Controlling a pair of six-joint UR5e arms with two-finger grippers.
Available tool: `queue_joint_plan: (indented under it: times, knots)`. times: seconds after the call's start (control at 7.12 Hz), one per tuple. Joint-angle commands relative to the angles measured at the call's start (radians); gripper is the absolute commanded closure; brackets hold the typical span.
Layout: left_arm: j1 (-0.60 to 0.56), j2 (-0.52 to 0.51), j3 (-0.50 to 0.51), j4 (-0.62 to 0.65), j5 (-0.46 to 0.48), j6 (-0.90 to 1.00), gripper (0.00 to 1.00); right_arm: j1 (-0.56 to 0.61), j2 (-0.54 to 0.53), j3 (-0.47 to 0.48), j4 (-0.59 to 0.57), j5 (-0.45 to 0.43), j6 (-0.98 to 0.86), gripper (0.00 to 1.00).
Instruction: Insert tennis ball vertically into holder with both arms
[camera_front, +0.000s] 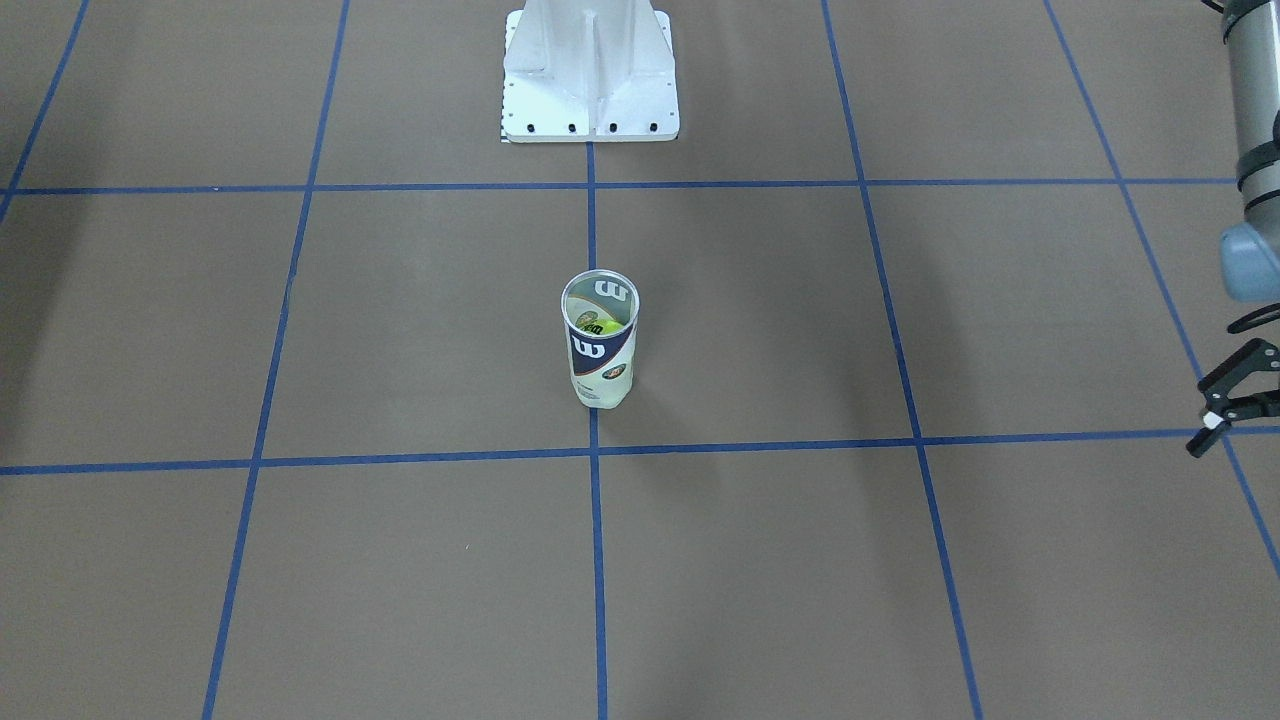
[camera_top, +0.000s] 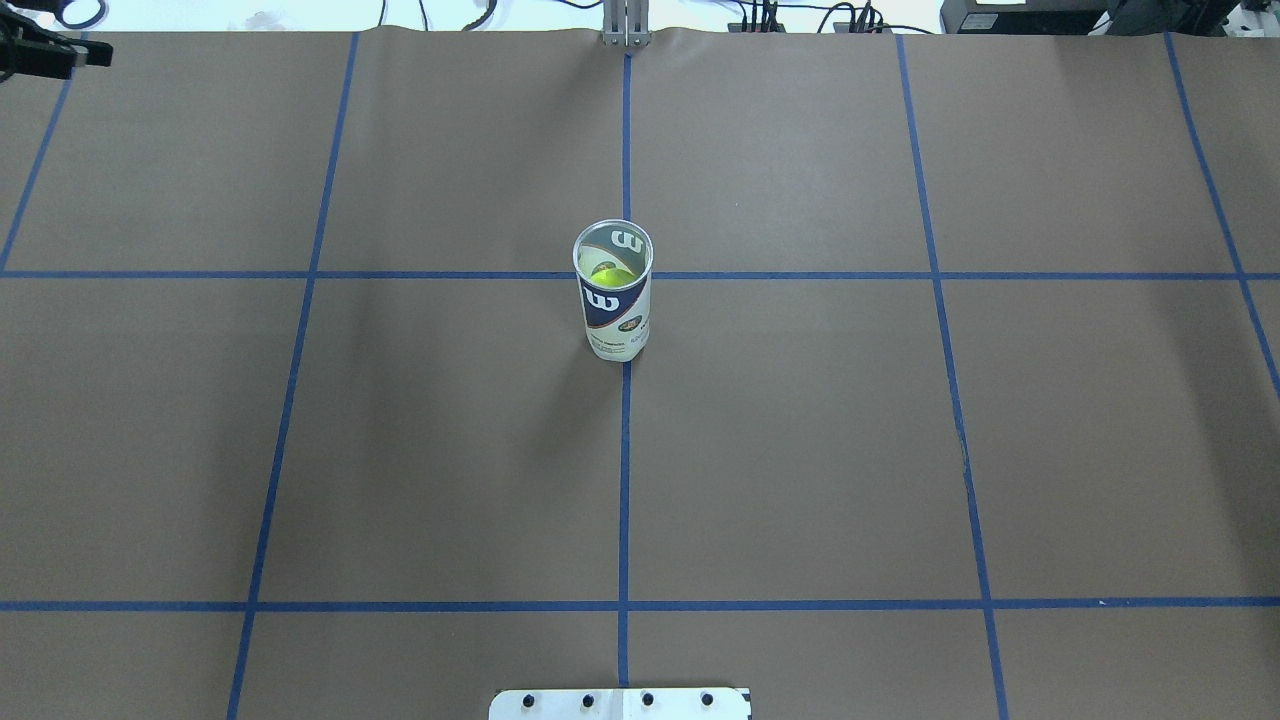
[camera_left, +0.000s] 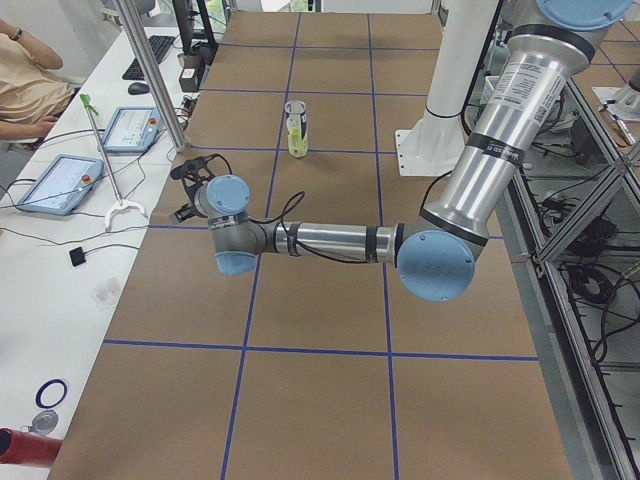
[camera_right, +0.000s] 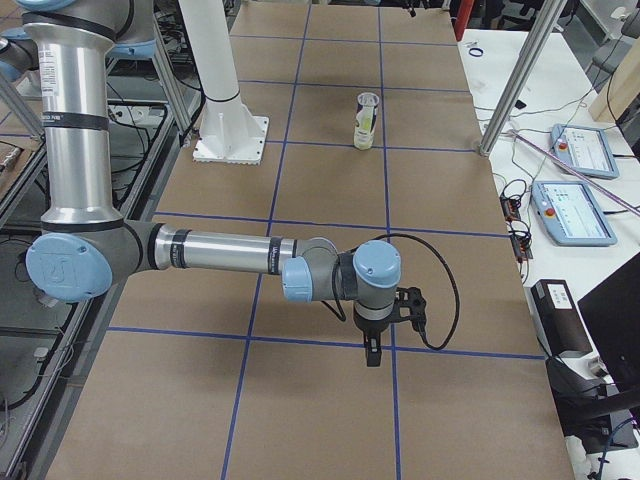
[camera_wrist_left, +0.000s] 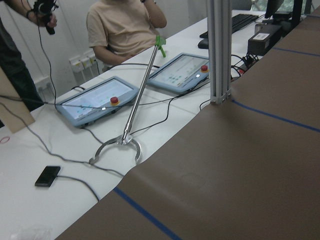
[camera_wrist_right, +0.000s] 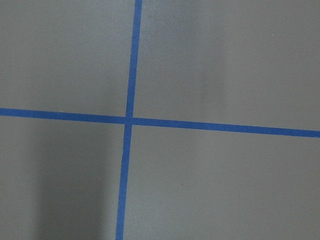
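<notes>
Upright can (camera_front: 601, 352) at centre of bench (camera_front: 400, 330), on tape line (camera_front: 592, 230). Inside it, ball (camera_front: 606, 325), only partly seen thru mouth, rest behind label. At frame edge, left hand (camera_front: 1200, 418) cut off; fingers spread, nothing between, well apart from can. Near bench end, right hand (camera_right: 375, 348) in side view only, small, released. Right wrist cam: bench + tape only.

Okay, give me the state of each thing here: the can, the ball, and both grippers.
holder: upright, mouth open, nothing gripping it.
tennis ball: inside the holder.
left gripper: open, empty, well off to the side of the holder.
right gripper: far from the holder; open.
</notes>
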Motion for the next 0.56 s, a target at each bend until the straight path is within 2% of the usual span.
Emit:
queue_joint_plan:
  times: [0.0, 0.14, 0.42]
  knots:
    - [-0.038, 0.118, -0.002, 0.137, -0.058, 0.134, 0.01, 0.001, 0.0, -0.001, 0.0, -0.003, 0.0, 0.0]
    - [-0.065, 0.161, -0.009, 0.222, -0.06, 0.228, 0.01, 0.001, -0.001, -0.002, 0.0, -0.003, 0.0, 0.0]
    - [-0.075, 0.183, -0.008, 0.395, -0.052, 0.388, 0.01, -0.001, -0.003, -0.007, -0.001, -0.004, 0.0, 0.0]
